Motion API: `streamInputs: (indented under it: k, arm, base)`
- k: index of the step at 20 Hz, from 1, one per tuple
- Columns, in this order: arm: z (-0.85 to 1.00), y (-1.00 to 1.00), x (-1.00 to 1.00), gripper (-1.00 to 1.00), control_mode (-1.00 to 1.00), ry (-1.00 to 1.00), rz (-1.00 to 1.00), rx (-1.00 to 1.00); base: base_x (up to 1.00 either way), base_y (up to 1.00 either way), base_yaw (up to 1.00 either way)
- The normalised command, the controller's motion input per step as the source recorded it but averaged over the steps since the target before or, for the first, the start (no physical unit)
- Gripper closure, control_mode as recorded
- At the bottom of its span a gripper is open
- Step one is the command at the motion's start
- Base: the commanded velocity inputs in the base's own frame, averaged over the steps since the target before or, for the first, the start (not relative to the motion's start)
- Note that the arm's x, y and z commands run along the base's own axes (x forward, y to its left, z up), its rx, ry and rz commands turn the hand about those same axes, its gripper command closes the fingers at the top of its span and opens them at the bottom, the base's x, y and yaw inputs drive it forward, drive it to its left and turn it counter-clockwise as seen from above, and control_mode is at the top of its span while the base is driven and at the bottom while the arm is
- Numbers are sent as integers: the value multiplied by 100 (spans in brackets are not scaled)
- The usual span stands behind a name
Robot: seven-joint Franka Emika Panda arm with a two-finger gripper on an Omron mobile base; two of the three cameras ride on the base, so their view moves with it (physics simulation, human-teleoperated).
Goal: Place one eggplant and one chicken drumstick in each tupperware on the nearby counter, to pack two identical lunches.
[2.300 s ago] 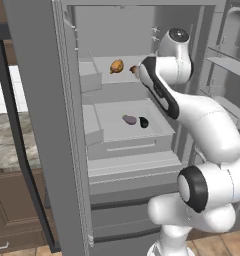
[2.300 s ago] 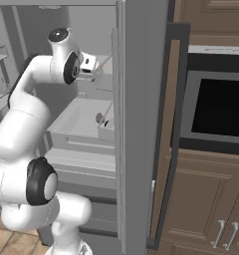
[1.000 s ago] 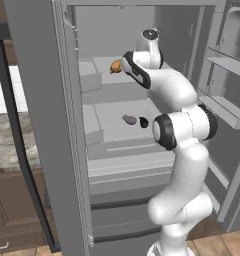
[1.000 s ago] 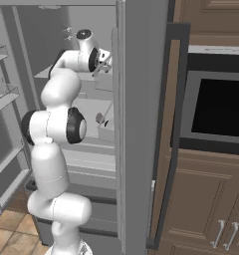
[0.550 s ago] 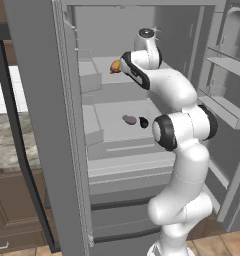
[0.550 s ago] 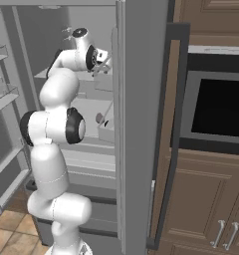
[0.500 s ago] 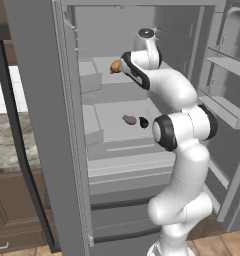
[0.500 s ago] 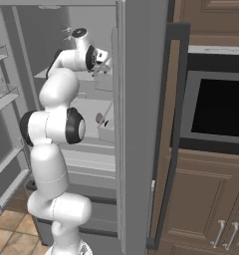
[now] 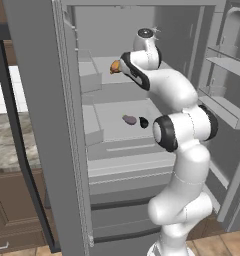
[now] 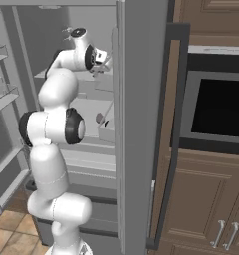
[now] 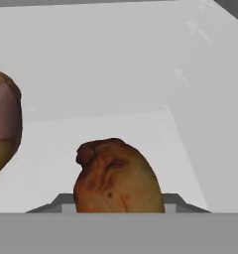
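- Your gripper [image 10: 97,67] sits at the upper fridge shelf; whether it's clamped, you can't tell.
- Reddish-brown drumstick [image 11: 116,178] lies right at the fingertips, seemingly between them.
- Golden-orange drumstick [image 11: 3,124] is just beside.

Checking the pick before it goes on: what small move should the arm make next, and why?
Probably lift and draw back out of the fridge. The reddish-brown drumstick sits close at the hand camera, seemingly between the jaws, and the golden-orange drumstick lies right beside it on the upper shelf.

The reddish-brown drumstick [image 11: 116,178] looks rough, wrinkled — the fridge shelf [image 11: 141,64] smooth, matt.
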Motion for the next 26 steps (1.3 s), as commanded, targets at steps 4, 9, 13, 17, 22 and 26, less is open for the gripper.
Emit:
streamInputs:
  k: [4, 9, 13, 17, 22, 26]
  arm:
    - [-18, 0, -100, 100, -100, -1, 0, 0]
    - [-19, 0, -100, 100, -100, -12, 0, 0]
    - [-11, 0, -100, 100, -100, -11, 0, 0]
    - [-18, 0, -100, 100, -100, -15, 0, 0]
    - [-1, 0, -100, 100, -100, -25, 0, 0]
    - [0, 0, -100, 100, -100, -22, 0, 0]
  base:
    - [0, 0, 0]
    - [0, 0, 0]
    - [0, 0, 0]
    - [0, 0, 0]
    - [0, 0, 0]
    - [0, 0, 0]
